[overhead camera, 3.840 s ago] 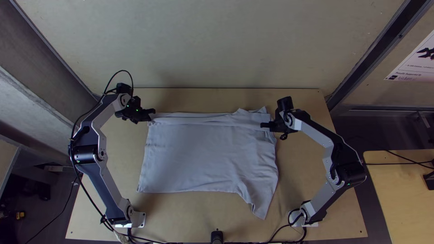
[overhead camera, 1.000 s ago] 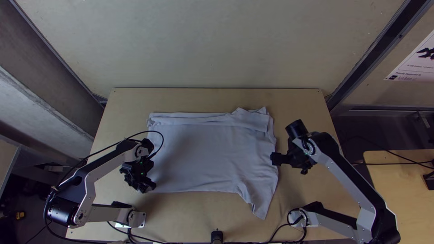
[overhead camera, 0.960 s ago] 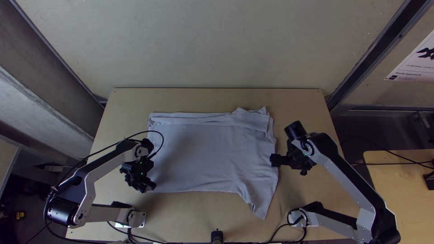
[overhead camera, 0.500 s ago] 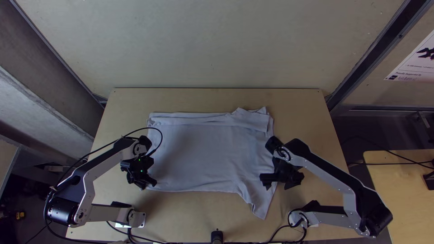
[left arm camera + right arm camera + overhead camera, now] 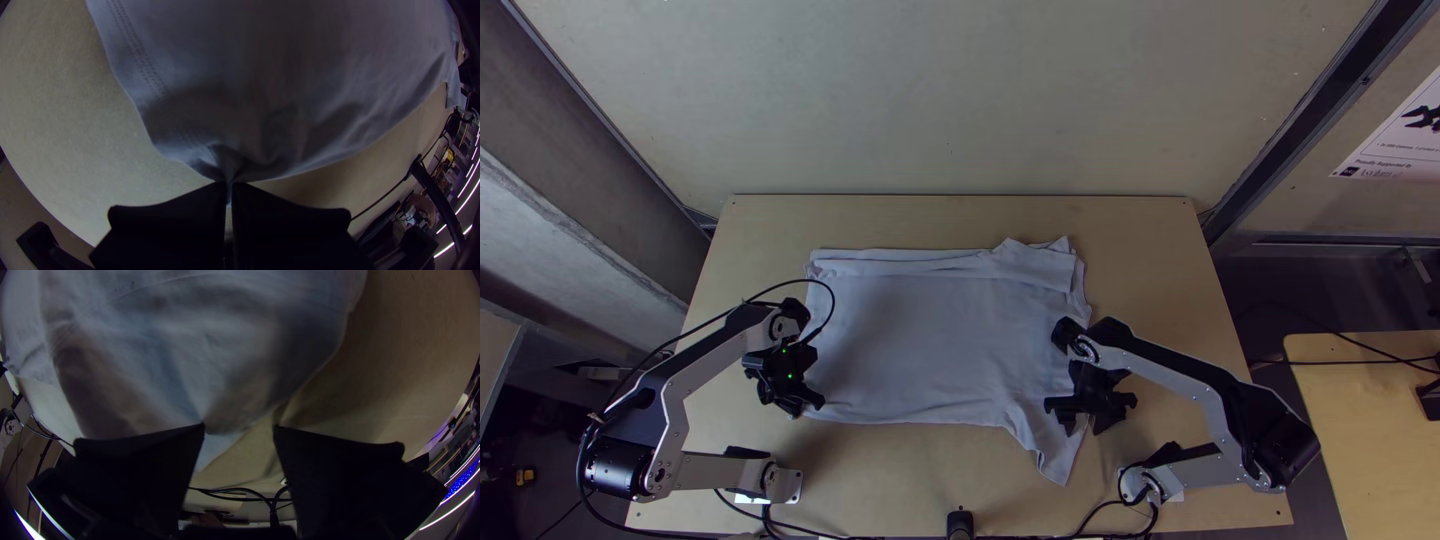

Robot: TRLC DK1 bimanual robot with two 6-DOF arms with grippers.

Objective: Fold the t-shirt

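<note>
My two arms [image 5: 1172, 379] have silver-grey links [image 5: 708, 369], bulky black joints [image 5: 618, 468], a looped black cable [image 5: 833, 299] and tiny green lights [image 5: 790, 376] on the left.

See a pale cloth t-shirt [image 5: 930, 330] on a light wooden desk [image 5: 1150, 230], folded along the far side, with black left pincer [image 5: 813, 406] at a near corner, black right pincer [image 5: 1082, 426] over the right edge.

1 high, 2 close wrist cameras overlook the same table [image 5: 1150, 235].
</note>
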